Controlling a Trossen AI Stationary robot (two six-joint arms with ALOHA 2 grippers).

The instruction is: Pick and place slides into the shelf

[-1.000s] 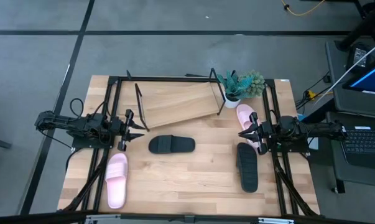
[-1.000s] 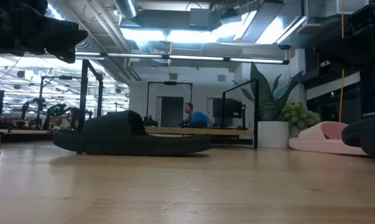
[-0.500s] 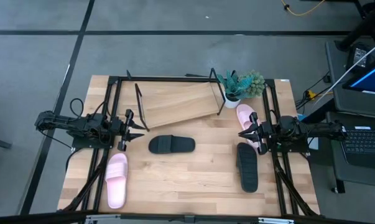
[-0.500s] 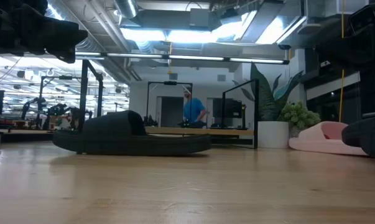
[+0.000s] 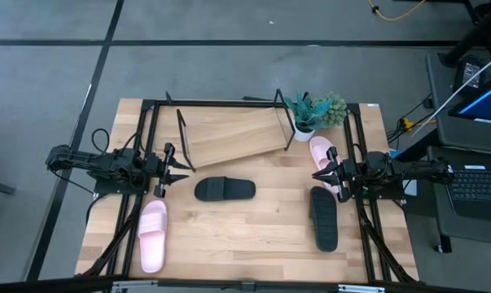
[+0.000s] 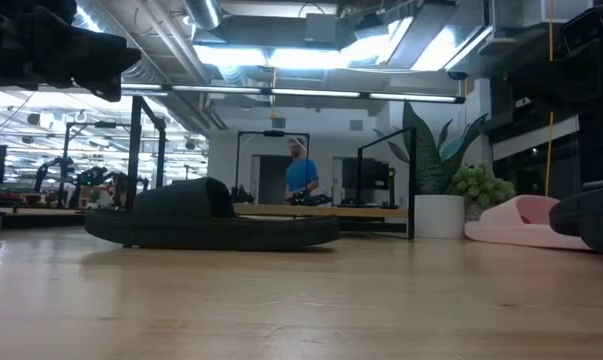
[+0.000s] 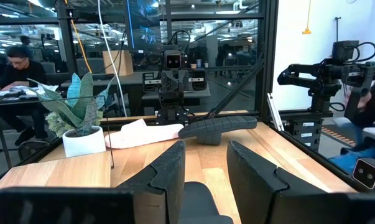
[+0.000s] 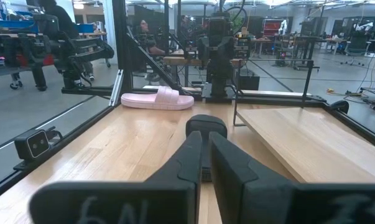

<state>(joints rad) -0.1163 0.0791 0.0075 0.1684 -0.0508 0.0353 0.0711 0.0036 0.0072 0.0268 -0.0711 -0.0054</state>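
Observation:
The shelf (image 5: 233,134) is a tilted wooden board in a black wire frame, standing on the table's far middle. One black slide (image 5: 225,190) lies flat on its sole just in front of it (image 6: 211,215). The second black slide (image 5: 324,218) lies near the right edge. One pink slide (image 5: 153,234) lies at the near left. The other pink slide (image 5: 322,153) lies at the far right, partly under the right arm. My left gripper (image 5: 182,168) hovers open left of the middle black slide (image 7: 203,158). My right gripper (image 5: 316,173) hovers to that slide's right, its fingers (image 8: 206,155) apart by a narrow slit.
A potted plant (image 5: 310,114) stands by the shelf's right end, close to the far pink slide. Black frame rails (image 5: 147,138) run along the table's left, right and far sides. Bare wood (image 5: 245,236) lies between the slides at the near middle. A person (image 6: 299,178) stands in the room behind.
Neither arm nor any slide has moved. Only the person in the room behind the table has straightened up from bending over.

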